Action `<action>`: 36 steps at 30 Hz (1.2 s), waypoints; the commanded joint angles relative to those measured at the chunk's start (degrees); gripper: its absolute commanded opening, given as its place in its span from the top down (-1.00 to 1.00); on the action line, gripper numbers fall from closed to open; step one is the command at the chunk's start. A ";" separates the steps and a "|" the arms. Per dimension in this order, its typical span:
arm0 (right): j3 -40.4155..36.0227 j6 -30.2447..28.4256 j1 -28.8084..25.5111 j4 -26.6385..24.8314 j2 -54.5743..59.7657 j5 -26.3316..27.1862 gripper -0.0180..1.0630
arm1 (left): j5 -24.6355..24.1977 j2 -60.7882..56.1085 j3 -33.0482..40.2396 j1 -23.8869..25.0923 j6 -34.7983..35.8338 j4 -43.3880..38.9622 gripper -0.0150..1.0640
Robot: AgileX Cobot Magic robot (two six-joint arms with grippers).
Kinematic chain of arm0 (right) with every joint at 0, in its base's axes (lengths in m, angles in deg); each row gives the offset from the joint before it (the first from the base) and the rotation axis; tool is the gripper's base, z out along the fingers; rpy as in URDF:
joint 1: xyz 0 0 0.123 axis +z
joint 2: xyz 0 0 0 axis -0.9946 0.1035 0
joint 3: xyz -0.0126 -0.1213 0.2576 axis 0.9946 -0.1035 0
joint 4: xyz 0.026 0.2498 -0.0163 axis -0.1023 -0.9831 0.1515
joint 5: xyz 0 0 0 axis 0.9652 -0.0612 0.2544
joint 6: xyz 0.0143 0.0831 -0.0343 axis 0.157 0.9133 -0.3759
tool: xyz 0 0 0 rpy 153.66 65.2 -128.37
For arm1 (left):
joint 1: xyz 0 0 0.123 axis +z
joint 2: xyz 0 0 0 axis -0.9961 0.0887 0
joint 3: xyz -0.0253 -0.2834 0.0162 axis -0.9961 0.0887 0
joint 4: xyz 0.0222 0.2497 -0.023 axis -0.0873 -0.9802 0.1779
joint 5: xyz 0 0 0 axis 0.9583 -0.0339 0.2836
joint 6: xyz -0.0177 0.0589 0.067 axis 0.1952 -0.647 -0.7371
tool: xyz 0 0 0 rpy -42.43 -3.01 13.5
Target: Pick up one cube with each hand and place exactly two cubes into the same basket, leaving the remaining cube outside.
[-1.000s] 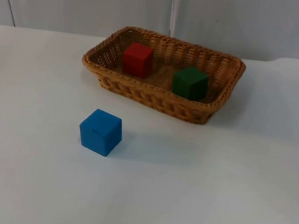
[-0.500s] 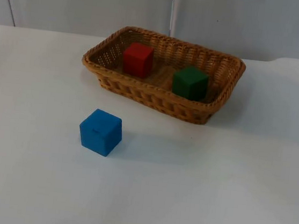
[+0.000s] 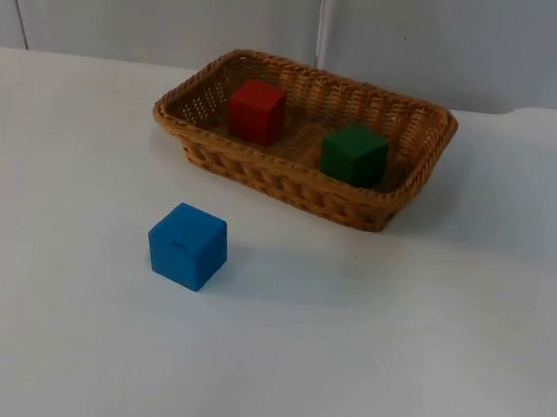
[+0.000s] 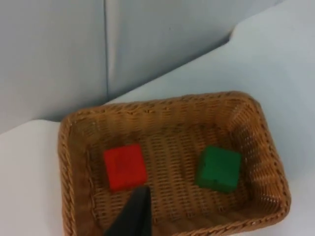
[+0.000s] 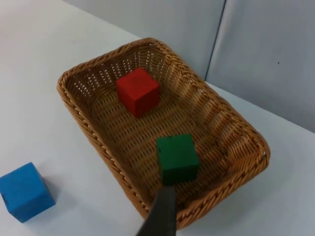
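A white table top (image 3: 422,366) is seen ending at a grey partition wall (image 3: 181,6), and nothing on it has shifted across the last second: the three cubes and the basket are found in the same places in each top view. In the frame half a second back a small dark tip is caught at the upper edge of the top view, toward 1 o'clock; it is gone now, which is read as the right arm being drawn clear.

Toward 7 o'clock from the basket, well apart from it, the blue wooden cube (image 3: 188,246) is left standing on the bare table. The rectangular woven wicker basket (image 3: 263,172) is set at about 12 o'clock of the table's middle. Inside it, the red wooden cube (image 3: 257,111) is lying toward the 9 o'clock end and the green wooden cube (image 3: 354,155) toward the 3 o'clock end, the two apart from each other and both flat on the woven floor.

The left gripper (image 4: 132,216) is held above the basket, its one visible fingertip over the near wall just beside the red cube; whether its fingers are spread or closed cannot be told, and nothing is seen held. The right gripper (image 5: 161,216) is likewise held above the near wall, just beside the green cube, with its finger spacing not to be made out either.

Two cubes are counted in one basket and one outside, so the task is judged complete, with only the withdrawal of the arms remaining.
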 commanded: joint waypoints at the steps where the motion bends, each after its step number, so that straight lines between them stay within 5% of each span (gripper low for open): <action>1: -0.50 0.00 0.08 0.41 -0.47 0.78 -0.43 | 3.99 -4.96 4.72 -0.53 0.75 -0.68 -0.97; 16: -0.50 0.27 0.08 -0.07 -0.47 -0.44 -0.43 | 26.26 -28.85 43.44 -0.53 0.75 -4.40 -0.97; 22: -3.21 0.52 0.08 -1.19 -0.90 0.24 -0.43 | 28.29 -33.23 48.98 -0.53 0.75 -4.40 -0.97; 28: -14.42 1.66 0.08 -1.40 -7.73 7.55 -0.43 | 30.69 -39.81 57.37 -0.53 0.41 -3.71 -0.97; 36: -20.91 3.37 0.22 -1.40 -16.52 6.35 -0.43 | 35.84 -49.44 67.07 -0.53 0.27 -3.57 -0.97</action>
